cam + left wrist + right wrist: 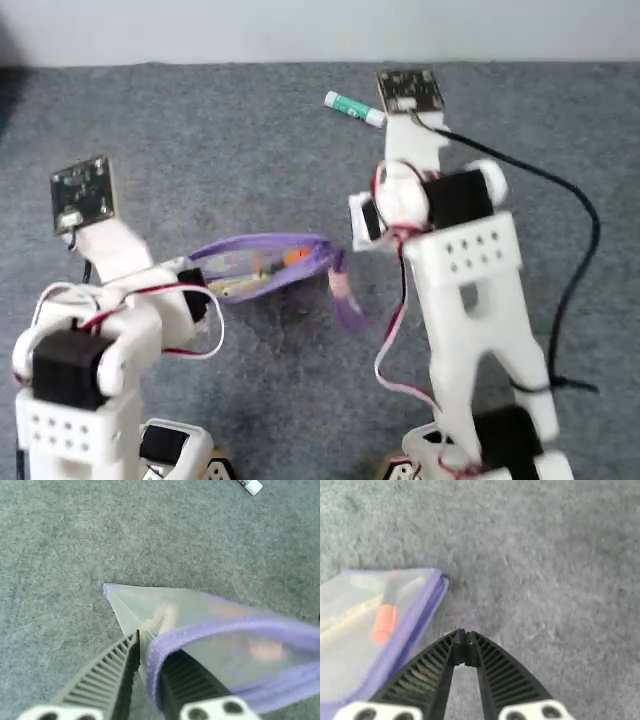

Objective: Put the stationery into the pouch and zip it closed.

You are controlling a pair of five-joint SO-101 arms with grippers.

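A clear pouch (pixel 262 262) with a purple zip rim is held up above the grey carpet between the two arms, its mouth gaping. An orange item (pixel 296 257) and pale stationery show through its side. My left gripper (pixel 145 642) is shut on the pouch (pixel 200 625) rim at its near corner (pixel 210 287). My right gripper (pixel 465 639) hangs shut well above the carpet beside the pouch (pixel 365 630) corner, where the orange item (pixel 385 622) shows; a purple strap (pixel 350 308) trails there. A green-and-white glue stick (pixel 353 108) lies on the carpet at the back.
The grey carpet (pixel 250 150) covers the whole table. A black cable (pixel 570 200) runs along the right side. The glue stick (pixel 249 485) lies far beyond the pouch in the left wrist view.
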